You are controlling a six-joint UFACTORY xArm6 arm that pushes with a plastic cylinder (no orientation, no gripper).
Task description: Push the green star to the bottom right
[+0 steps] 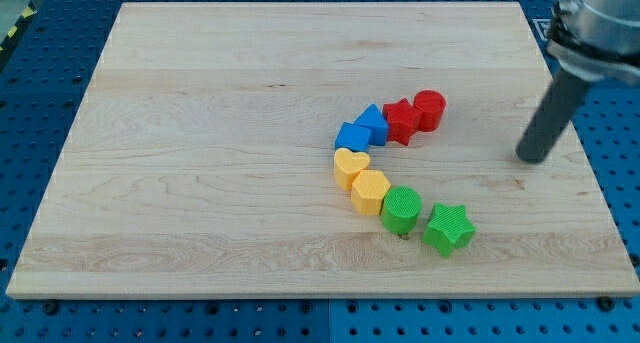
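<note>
The green star [447, 229] lies on the wooden board [200, 133] low in the view, right of centre, at the lower end of a curved row of blocks. A green cylinder [401, 209] sits just to its left, very close. My tip [531, 159] rests on the board near the right edge, up and to the right of the green star, well apart from every block.
The curved row runs up from the green cylinder: a yellow hexagon [369, 192], a yellow heart [350, 167], a blue block [352, 136], a second blue block [374, 122], a red star [401, 119] and a red cylinder [429, 109]. A blue pegboard [620, 163] surrounds the board.
</note>
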